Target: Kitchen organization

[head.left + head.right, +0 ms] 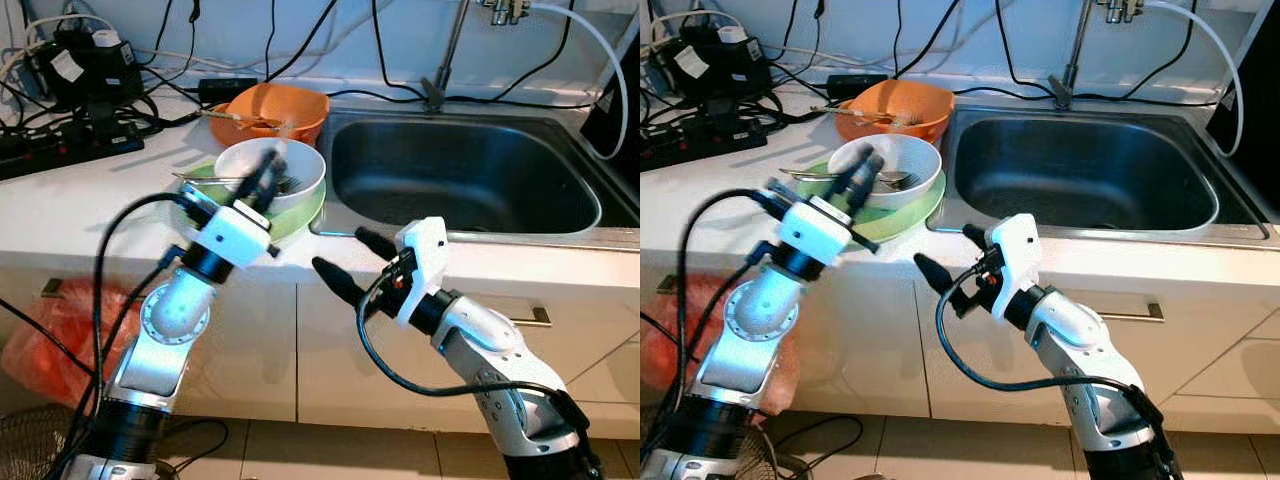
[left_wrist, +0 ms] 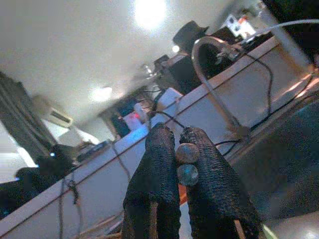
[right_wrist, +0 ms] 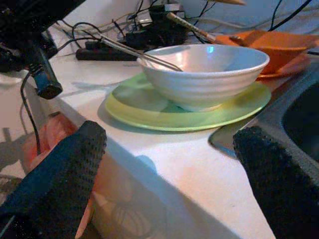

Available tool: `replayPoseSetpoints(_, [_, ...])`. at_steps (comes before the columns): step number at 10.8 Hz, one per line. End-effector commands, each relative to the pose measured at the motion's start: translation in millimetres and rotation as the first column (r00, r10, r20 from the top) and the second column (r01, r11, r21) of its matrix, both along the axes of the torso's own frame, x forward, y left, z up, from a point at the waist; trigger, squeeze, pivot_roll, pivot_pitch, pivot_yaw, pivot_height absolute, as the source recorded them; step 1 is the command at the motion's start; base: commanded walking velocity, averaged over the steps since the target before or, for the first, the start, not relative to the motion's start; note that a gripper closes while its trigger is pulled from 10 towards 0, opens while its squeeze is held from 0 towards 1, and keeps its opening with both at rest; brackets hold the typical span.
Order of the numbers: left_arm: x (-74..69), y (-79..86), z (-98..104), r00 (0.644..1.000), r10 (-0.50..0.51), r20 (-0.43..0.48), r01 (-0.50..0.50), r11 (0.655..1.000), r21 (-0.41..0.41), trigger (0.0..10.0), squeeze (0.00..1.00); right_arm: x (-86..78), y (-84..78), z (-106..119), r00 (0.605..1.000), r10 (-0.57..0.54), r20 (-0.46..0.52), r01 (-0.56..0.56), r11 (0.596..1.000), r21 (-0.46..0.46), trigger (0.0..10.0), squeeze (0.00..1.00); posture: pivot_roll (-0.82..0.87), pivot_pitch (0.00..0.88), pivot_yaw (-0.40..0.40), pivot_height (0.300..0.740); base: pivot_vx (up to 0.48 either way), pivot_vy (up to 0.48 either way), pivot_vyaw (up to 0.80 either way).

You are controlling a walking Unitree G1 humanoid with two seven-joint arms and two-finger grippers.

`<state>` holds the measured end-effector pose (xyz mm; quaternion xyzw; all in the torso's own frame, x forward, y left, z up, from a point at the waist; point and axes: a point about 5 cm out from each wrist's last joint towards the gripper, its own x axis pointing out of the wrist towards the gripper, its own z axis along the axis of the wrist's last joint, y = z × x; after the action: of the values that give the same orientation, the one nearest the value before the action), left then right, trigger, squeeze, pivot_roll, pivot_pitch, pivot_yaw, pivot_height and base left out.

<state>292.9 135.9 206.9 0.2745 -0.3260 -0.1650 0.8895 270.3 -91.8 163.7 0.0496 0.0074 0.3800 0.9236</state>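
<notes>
Left hand (image 1: pixel 268 170): raised over the white bowl, black fingers (image 2: pixel 159 164) pressed together, clenched on two thin sticks.
Right hand (image 1: pixel 345 262): just in front of the counter edge, below the sink's near corner, fingers (image 3: pixel 70 164) spread wide, released, holding nothing.
White bowl (image 3: pixel 207 69): upright on the green plate, utensil handles resting across its rim.
Green plate (image 3: pixel 144 107): flat on the counter, near the front edge, just beside the sink.
Utensils (image 1: pixel 215 178): metal handles sticking out of the white bowl toward the robot's left.
Orange bowl (image 1: pixel 285 105): behind the white bowl, near the wall, something lying in it.
Sink (image 1: pixel 470 175): steel basin to the robot's right of the bowls.
Counter (image 1: pixel 80 215): white, with black cables and a power strip (image 1: pixel 55 150) at the back left.
Orange bag (image 1: pixel 55 330): low, beside the cabinet, under the counter's left end.
</notes>
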Motion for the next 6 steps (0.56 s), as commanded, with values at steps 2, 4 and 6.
replayPoseSetpoints(2, [-2.6, -5.3, 20, 0.997, 0.000, 0.075, 0.003, 0.999, -0.046, 0.0, 0.00, 7.2, -5.8, 8, 0.997, -0.065, 0.046, 0.065, 0.998, 0.015, 10.0, 0.00, 0.03, 0.000, -0.006, 0.740, 0.000, 0.000, 0.00])
replayPoseSetpoints(4, [-3.8, -30.0, 35, 0.988, -0.148, 0.034, 0.152, 0.973, -0.173, 0.0, 0.00, 16.4, -12.1, 18, 0.978, -0.192, 0.085, 0.186, 0.980, 0.073, 10.0, 0.00, 0.04, 0.000, -0.006, 0.740, 0.000, 0.000, 0.00])
replayPoseSetpoints(6, [-0.2, -68.3, 33, 0.929, -0.365, -0.054, 0.337, 0.899, -0.280, 0.0, 0.00, 25.7, -17.6, 25, 0.959, -0.281, 0.021, 0.272, 0.942, 0.195, 10.0, 0.00, 0.04, 0.000, -0.001, 0.740, 0.000, 0.000, 0.00])
